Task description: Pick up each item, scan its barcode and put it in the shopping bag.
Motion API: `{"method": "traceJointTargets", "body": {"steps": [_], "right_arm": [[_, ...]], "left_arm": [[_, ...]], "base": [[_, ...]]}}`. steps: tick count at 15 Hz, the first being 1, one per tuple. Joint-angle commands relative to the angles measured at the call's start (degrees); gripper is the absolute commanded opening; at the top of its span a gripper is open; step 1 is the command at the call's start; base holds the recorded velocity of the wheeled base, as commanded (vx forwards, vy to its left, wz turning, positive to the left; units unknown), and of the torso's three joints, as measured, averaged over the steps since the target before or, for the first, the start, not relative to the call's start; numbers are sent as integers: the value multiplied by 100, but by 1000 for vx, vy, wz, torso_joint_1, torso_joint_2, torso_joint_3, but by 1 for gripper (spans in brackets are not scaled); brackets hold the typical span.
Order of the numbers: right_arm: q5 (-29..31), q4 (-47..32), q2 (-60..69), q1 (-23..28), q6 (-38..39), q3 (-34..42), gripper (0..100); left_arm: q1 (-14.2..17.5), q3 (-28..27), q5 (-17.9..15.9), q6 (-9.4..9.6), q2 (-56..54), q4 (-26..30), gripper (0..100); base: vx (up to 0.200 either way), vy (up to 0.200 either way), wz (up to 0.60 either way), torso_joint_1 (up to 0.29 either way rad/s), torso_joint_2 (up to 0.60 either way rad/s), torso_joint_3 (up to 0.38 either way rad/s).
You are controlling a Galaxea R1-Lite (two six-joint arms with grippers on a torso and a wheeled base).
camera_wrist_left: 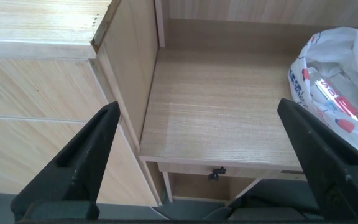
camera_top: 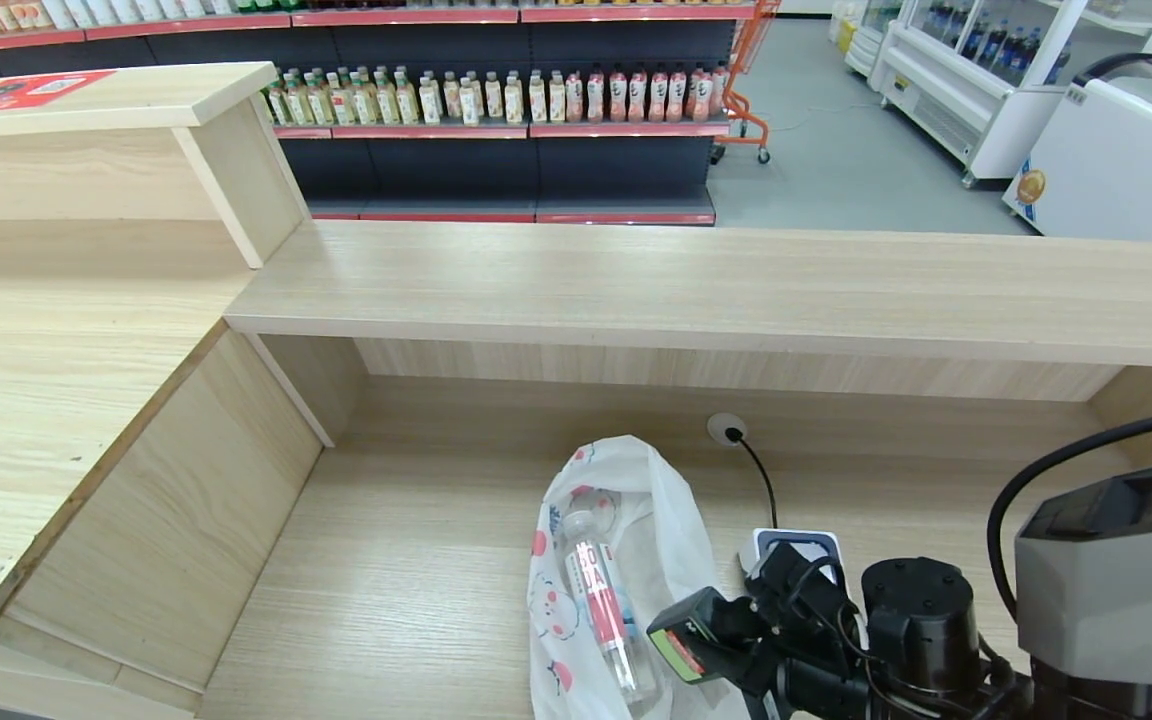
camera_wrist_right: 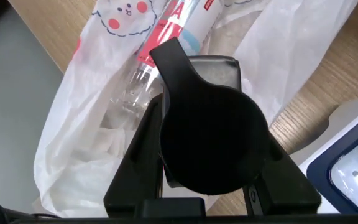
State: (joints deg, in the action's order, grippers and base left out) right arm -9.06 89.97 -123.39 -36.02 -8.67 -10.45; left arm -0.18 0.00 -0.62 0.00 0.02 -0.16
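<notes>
Right wrist view: right gripper [camera_wrist_right: 211, 146] tight around small dark item

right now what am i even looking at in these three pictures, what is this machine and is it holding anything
This is a two-armed robot at a light wooden shop counter. The wide picture comes from a camera on its head, looking down. The other two come from cameras on its wrists.

On the counter lies a white plastic shopping bag with cartoon prints. Inside it is a clear plastic bottle with a red and white label. Beside the bag sits a white and dark blue device with a black cable, possibly the barcode scanner.

The right gripper has its fingers closed on a small dark item with a green and red face, close to the bag. The left gripper has its fingers wide apart and holds nothing.
</notes>
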Motion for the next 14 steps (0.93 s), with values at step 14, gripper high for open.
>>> {"method": "traceJointTargets", "body": {"steps": [14], "right_arm": [[-96, 3, -431, 386, 14, -353, 0]], "left_arm": [[1, 0, 1, 0, 6, -2, 100]], "base": [[0, 0, 0, 0, 0, 0]]}}
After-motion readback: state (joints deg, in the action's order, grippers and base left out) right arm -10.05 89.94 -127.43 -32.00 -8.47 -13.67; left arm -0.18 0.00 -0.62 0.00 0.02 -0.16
